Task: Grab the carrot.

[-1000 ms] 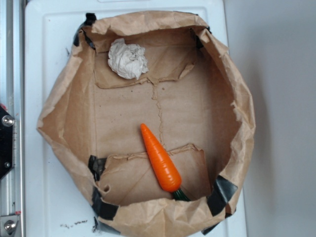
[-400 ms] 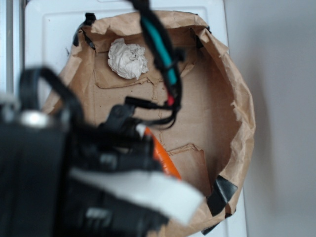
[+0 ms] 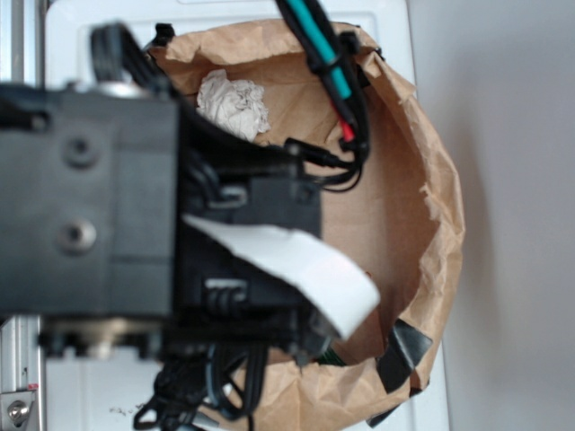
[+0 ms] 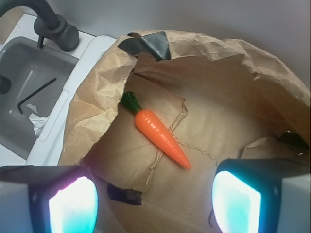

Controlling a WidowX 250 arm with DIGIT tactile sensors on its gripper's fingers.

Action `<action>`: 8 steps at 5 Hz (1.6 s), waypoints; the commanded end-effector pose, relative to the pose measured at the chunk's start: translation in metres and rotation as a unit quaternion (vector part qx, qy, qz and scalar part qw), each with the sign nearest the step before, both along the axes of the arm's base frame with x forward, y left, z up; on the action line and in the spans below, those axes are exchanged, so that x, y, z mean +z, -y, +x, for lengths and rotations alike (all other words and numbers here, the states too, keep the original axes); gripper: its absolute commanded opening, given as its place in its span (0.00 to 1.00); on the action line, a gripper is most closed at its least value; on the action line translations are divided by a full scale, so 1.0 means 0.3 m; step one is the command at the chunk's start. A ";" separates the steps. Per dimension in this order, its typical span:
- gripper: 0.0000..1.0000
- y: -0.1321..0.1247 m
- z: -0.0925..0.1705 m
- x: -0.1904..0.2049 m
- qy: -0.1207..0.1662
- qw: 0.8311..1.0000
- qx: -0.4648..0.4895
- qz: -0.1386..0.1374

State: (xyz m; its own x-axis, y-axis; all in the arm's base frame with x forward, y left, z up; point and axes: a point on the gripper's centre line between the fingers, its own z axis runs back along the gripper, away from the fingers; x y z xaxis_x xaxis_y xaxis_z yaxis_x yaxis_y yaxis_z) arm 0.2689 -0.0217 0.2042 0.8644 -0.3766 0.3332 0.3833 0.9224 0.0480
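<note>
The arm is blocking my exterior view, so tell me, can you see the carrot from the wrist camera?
Observer: Yes. The carrot lies flat on the floor of the paper bag, with nothing touching it.
Operator: Which way does it point?
Observer: Its green stem points to the wrist view's upper left and its tip to the lower right.
Operator: Is the gripper open?
Observer: Yes. The gripper is open, and its fingers stand wide apart, short of the carrot.

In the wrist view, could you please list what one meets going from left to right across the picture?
Sink basin → dark faucet → paper bag's left wall → carrot → bag's right rim.
</note>
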 end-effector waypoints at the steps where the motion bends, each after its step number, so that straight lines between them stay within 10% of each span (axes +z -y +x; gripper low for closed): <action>1: 1.00 0.014 0.002 0.042 0.017 1.000 0.006 -0.002; 4: 1.00 0.033 0.053 0.003 0.059 0.931 -0.353 0.064; 6: 1.00 -0.054 0.128 -0.114 0.004 0.935 -0.347 0.079; 8: 1.00 0.064 0.085 -0.260 0.041 0.903 -0.416 0.104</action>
